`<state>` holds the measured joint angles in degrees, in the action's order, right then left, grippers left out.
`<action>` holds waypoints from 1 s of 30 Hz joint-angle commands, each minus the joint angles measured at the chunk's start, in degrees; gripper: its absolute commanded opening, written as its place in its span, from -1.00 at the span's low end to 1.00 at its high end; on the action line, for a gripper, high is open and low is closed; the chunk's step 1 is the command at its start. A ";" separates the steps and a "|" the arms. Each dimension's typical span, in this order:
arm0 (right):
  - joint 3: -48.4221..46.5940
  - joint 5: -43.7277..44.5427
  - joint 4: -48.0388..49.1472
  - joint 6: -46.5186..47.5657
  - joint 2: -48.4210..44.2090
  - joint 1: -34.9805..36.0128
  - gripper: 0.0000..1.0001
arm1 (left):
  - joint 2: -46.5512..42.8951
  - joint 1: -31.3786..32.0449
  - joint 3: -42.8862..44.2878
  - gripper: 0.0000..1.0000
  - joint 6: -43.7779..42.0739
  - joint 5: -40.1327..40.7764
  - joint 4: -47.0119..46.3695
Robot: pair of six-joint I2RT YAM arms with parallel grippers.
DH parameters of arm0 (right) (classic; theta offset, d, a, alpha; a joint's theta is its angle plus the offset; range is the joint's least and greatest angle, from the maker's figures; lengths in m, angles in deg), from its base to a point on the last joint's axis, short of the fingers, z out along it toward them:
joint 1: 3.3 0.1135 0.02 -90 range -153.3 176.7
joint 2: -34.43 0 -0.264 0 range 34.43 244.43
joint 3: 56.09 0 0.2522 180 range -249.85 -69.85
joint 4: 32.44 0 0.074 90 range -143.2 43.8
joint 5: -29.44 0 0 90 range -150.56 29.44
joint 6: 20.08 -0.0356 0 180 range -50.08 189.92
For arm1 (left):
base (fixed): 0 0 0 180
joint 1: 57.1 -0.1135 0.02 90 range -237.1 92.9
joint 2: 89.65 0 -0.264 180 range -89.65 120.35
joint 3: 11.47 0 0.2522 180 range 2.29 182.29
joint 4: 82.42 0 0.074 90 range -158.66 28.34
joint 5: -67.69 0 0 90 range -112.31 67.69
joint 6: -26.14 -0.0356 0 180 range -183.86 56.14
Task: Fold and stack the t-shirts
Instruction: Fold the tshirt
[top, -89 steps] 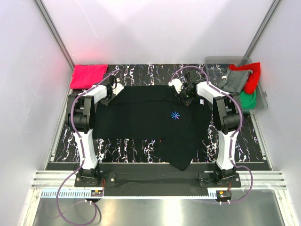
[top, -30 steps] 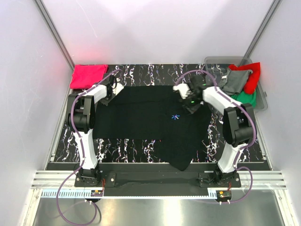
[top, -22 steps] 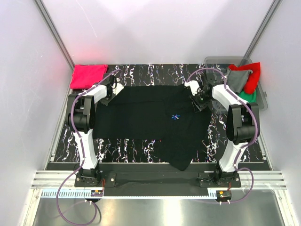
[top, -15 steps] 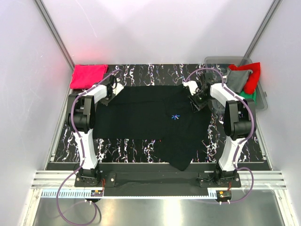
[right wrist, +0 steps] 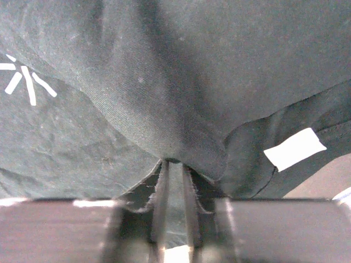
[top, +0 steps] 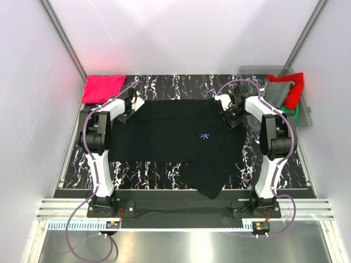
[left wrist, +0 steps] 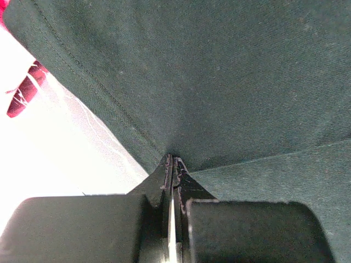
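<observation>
Counter (top: 164,170) with marbled top carries the black t-shirt (top: 164,131), partly folded, one corner hanging over the near edge. The bin (top: 258,70) at far right holds more tees, and the pink-red t-shirt (top: 102,87) lies at far left. The left gripper (left wrist: 172,161) is clamped on the black t-shirt's far-left hem, and the right gripper (right wrist: 174,164) pinches its far-right cloth.

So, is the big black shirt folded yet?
Not yet: the black shirt has only its far side folded over towards the middle.
</observation>
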<state>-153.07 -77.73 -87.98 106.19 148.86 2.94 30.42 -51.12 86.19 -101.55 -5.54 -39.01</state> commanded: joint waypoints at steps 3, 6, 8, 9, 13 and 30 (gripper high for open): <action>-1.24 -0.76 0.82 -0.32 -0.26 -0.44 -0.88 | -0.54 0.17 -0.58 -1.00 -0.19 0.80 0.06; -1.15 -1.37 -0.31 -0.76 -2.45 -0.44 -1.00 | -0.71 0.17 -0.66 -1.00 -0.10 0.72 0.06; -1.33 -2.42 -1.46 -1.11 -4.65 -0.44 -1.00 | -0.80 0.17 -0.58 -1.00 -0.10 0.63 -0.03; -1.85 -2.95 -3.29 -1.29 -5.96 -0.44 -1.00 | -0.98 0.17 -0.58 -1.00 -0.27 0.63 -0.03; -3.88 -6.90 -9.18 -2.43 -8.00 -0.53 -1.00 | -1.33 0.17 -0.84 -1.00 -0.45 0.63 -0.21; -3.88 -15.00 -21.41 -4.98 -7.65 -0.44 -0.55 | -2.56 0.17 -1.72 -1.00 -0.45 0.45 -0.82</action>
<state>-155.87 -91.10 -105.69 101.10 141.98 2.67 30.07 -50.88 85.23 -101.81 -5.10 -40.08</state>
